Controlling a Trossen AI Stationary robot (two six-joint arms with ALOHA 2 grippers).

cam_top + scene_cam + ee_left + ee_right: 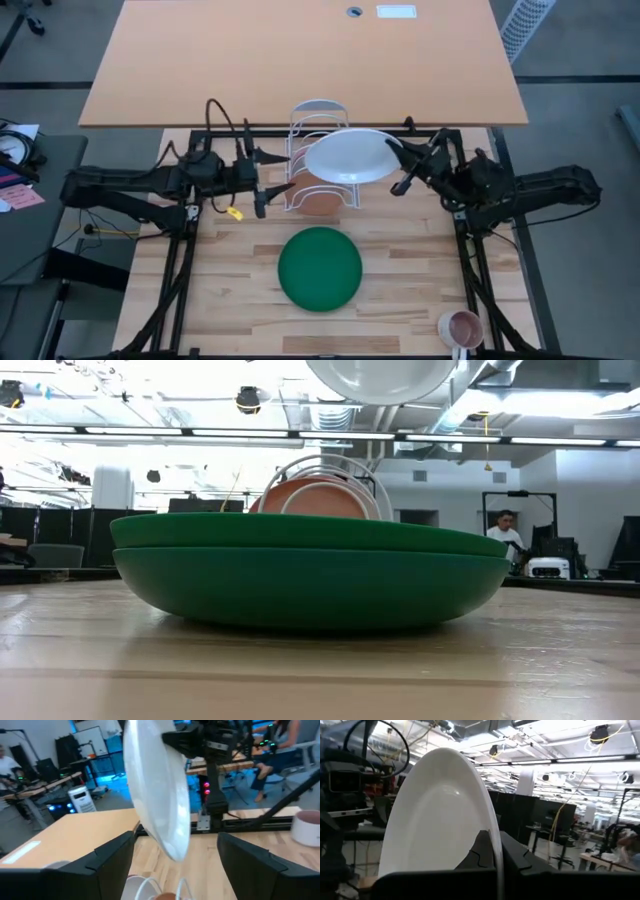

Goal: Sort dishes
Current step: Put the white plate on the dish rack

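White plate [350,157]: being held in the air above the white wire rack [318,115], its rim pinched at the side nearest the right arm; the low view is cutting off all but its underside.
Right gripper [398,168]: fingers are clamping together on the white plate's edge — in its own wrist view the plate is filling much of the left half of the frame and hiding part of what lies beyond.
Left gripper [262,180]: sitting just beside the rack with its fingers spread apart, holding nothing; the white plate is hanging between and beyond them in the left wrist view.
Terracotta plate [320,199]: standing in the rack, partly covered from above by the white plate.
Magenta plate: cannot be made out for certain — the low view is showing only thin rims behind the terracotta one.
Dark green plate [320,268]: lying flat on the wooden table [230,300], just in front of the rack, blocking much of the low view.
Pink mug [462,328]: standing near the table's corner on the right arm's side.
Room beyond: a person [507,532] is sitting in the background.
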